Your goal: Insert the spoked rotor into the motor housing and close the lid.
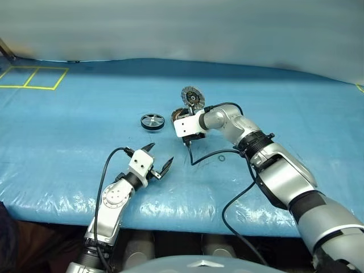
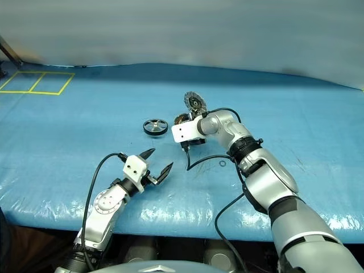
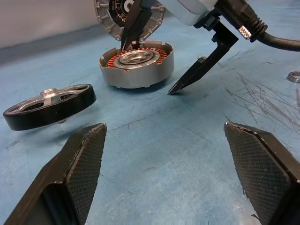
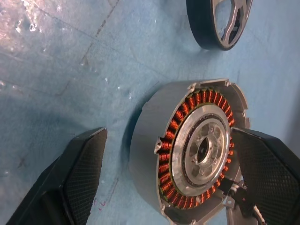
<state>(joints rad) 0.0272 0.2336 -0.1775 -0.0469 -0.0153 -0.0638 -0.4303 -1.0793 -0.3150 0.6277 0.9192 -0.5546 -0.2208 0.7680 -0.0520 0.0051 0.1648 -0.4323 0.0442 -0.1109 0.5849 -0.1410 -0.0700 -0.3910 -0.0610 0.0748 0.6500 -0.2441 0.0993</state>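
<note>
The motor housing (image 4: 187, 150) is a silver cup with copper windings, lying open on the blue table. Its lid (image 1: 193, 96) stands upright at its far rim. My right gripper (image 3: 147, 70) is open and angled down over the housing. One fingertip hangs above the windings, the other sits just beside the near wall, and nothing is gripped. The spoked rotor (image 1: 152, 121), black-rimmed with silver spokes, lies flat to the left of the housing. My left gripper (image 1: 161, 155) is open and empty, low over the table nearer the front, pointing toward the rotor and housing.
A small metal ring (image 1: 219, 158) lies on the blue sheet right of my left gripper. My right arm's black cable (image 1: 205, 156) loops across the sheet near it. Yellow taped squares (image 1: 31, 78) mark the far left. The table's front edge (image 1: 170, 216) runs just behind my left wrist.
</note>
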